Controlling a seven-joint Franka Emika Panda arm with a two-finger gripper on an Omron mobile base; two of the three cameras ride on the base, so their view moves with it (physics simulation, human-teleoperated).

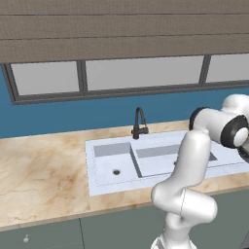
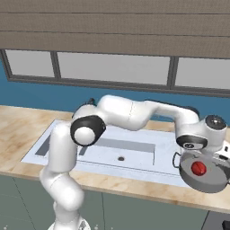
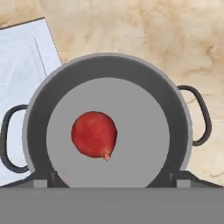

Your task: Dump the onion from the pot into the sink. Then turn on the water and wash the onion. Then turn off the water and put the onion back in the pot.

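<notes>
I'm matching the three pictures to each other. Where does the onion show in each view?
Left base view: I cannot find the onion; the arm covers the sink's right end.
Right base view: lower right, inside the pot, onion below the wrist.
Hand view: left of centre on the pot floor, onion.
Shared landmark: the white sink.
</notes>
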